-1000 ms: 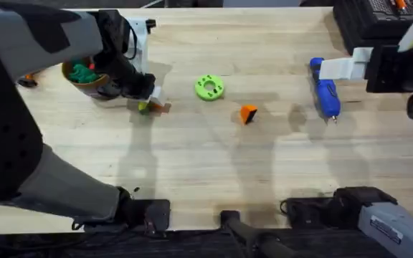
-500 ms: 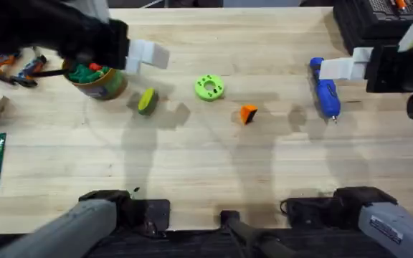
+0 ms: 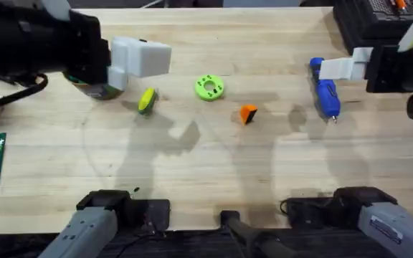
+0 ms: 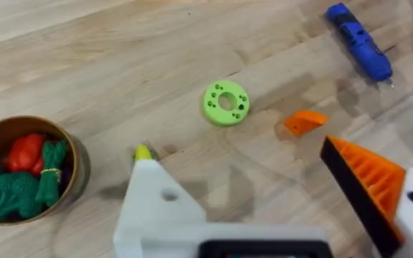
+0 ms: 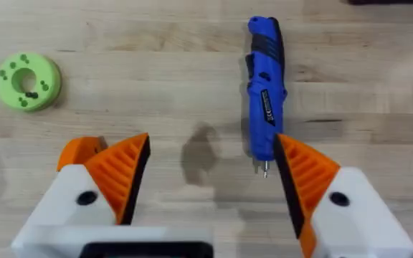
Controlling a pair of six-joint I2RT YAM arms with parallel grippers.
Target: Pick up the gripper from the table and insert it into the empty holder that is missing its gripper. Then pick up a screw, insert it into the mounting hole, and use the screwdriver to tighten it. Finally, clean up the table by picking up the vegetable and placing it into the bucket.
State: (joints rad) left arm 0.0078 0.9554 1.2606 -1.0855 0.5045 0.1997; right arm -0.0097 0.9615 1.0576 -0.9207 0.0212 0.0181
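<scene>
Clearly, you have most of the job ahead of you. The loose orange gripper (image 3: 247, 113) lies on the wooden surface (image 3: 264, 179), between the lime-green disc (image 3: 209, 87) and the blue screwdriver (image 3: 325, 91), touched by neither arm. In the left wrist view your left gripper (image 4: 264, 186) carries one orange ribbed tip, while its other white finger block, the holder (image 4: 156, 208), has none, so the insertion is not done. No screw can be made out, and the screwdriver lies flat and untouched.

The yellow-green vegetable (image 3: 146, 100) rests on the surface just beside the bucket (image 3: 99, 89), not in it; the bucket already holds dark green and red-orange toy vegetables (image 4: 24, 168).

Your left jaws stand apart and empty, raised above the bucket and the vegetable. Your right gripper (image 5: 210, 183) hovers over the screwdriver's bit end, its jaws wide apart with both orange tips fitted and nothing between them.

By my judgement, all three stages remain: fitting the gripper, driving the screw, and binning the vegetable.
</scene>
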